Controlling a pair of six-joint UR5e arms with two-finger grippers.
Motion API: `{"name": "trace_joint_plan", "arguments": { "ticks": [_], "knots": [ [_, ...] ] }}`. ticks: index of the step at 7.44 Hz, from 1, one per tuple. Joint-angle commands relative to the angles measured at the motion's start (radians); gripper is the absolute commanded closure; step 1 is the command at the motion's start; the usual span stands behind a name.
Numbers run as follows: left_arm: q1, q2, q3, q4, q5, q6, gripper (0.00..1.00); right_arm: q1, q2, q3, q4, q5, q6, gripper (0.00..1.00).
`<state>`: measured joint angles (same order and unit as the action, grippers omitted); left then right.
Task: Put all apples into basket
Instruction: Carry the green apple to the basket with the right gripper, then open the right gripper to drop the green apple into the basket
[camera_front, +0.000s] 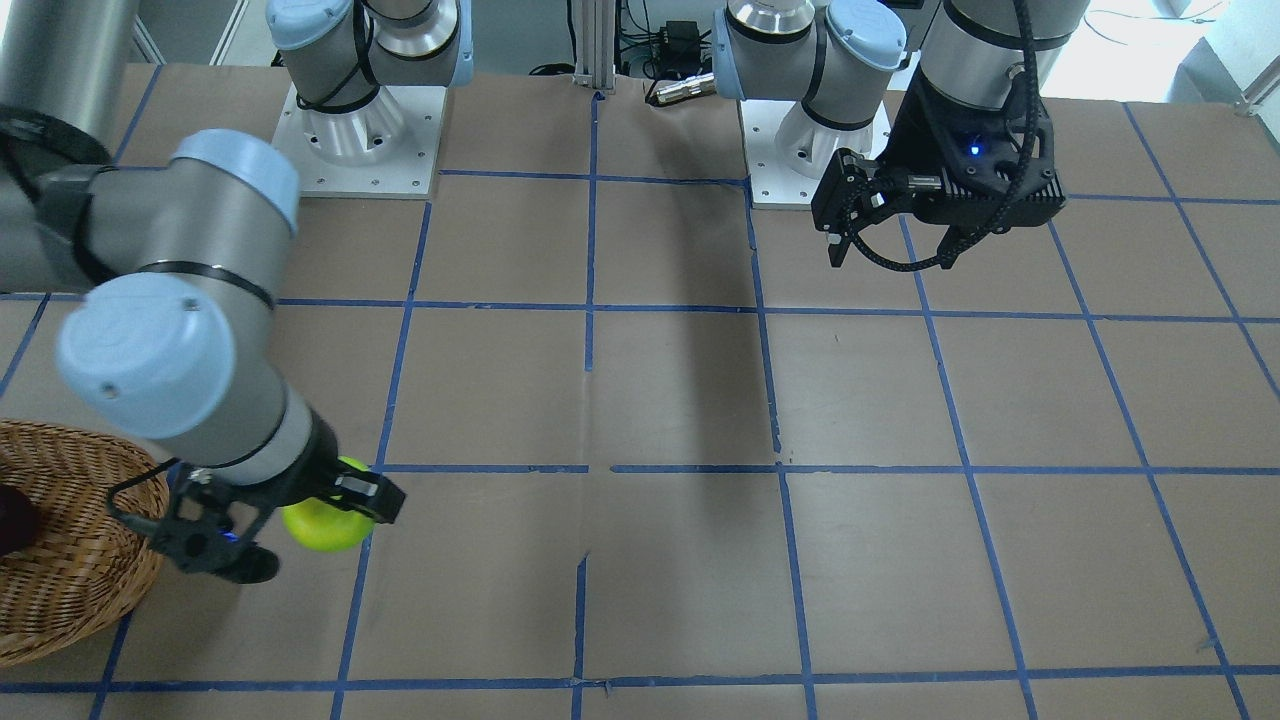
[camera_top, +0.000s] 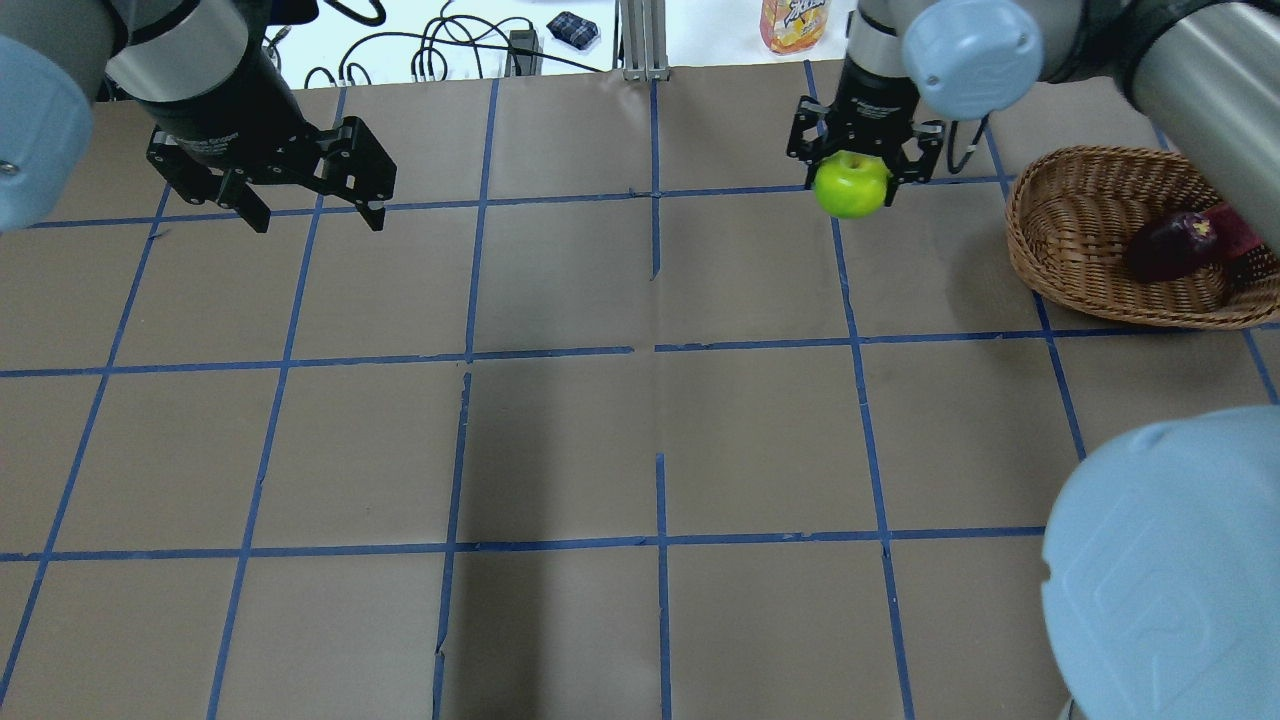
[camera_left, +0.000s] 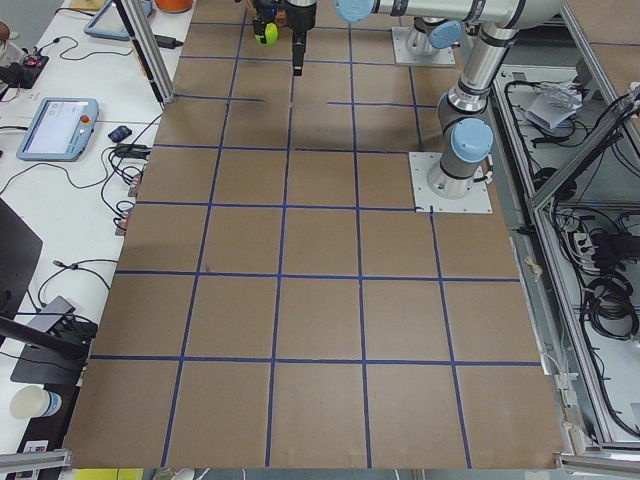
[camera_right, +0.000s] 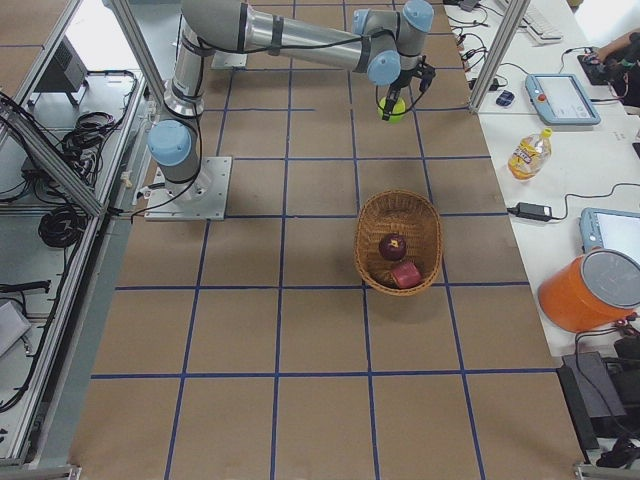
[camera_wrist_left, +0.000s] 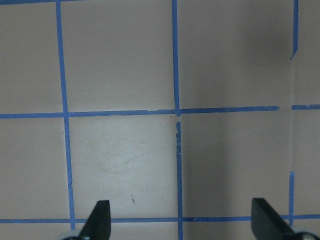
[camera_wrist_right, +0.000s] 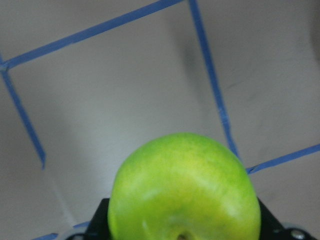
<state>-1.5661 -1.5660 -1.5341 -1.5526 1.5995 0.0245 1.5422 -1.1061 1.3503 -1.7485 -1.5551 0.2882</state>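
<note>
Between the left edge of the tabletop (camera_top: 560, 450) and its middle, the left gripper (camera_top: 320, 222) hangs above the surface with its fingers spread wide and nothing between them. Further right, closer to the far edge, the right gripper (camera_top: 852, 188) has its fingers closed around the lime green apple (camera_wrist_right: 184, 192). It holds the apple off the table, near the left side of the basket (camera_top: 1060, 255) and not yet over it. The wicker basket sits towards the far edge too, with the dark purple apple (camera_top: 1165, 248) and the red block (camera_right: 405, 275) lying side by side inside it.
</note>
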Motion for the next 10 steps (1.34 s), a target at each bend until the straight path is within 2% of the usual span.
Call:
{"name": "trace_joint_plan", "arguments": {
  "ticks": [1, 4, 5, 7, 9, 10],
  "knots": [
    [0.0, 0.001, -0.001, -0.001, 0.0, 0.0, 0.0, -0.189, 0.006, 0.007, -0.009, -0.073, -0.307, 1.0],
    [0.0, 0.001, -0.001, -0.001, 0.0, 0.0, 0.0, -0.313, 0.049, 0.009, -0.046, -0.112, -0.506, 1.0],
    [0.0, 0.001, -0.001, -0.001, 0.0, 0.0, 0.0, -0.326, 0.058, 0.009, -0.102, -0.147, -0.562, 1.0],
    [0.0, 0.0, -0.001, -0.001, 0.0, 0.0, 0.0, -0.326, 0.084, 0.009, -0.111, -0.155, -0.56, 0.97],
    [0.0, 0.0, -0.001, 0.0, 0.0, 0.0, 0.0, -0.326, 0.123, 0.01, -0.163, -0.149, -0.569, 0.02],
    [0.0, 0.0, -0.001, 0.0, 0.0, 0.0, 0.0, -0.333, 0.118, 0.01, -0.139, -0.158, -0.572, 0.0]
  ]
}}
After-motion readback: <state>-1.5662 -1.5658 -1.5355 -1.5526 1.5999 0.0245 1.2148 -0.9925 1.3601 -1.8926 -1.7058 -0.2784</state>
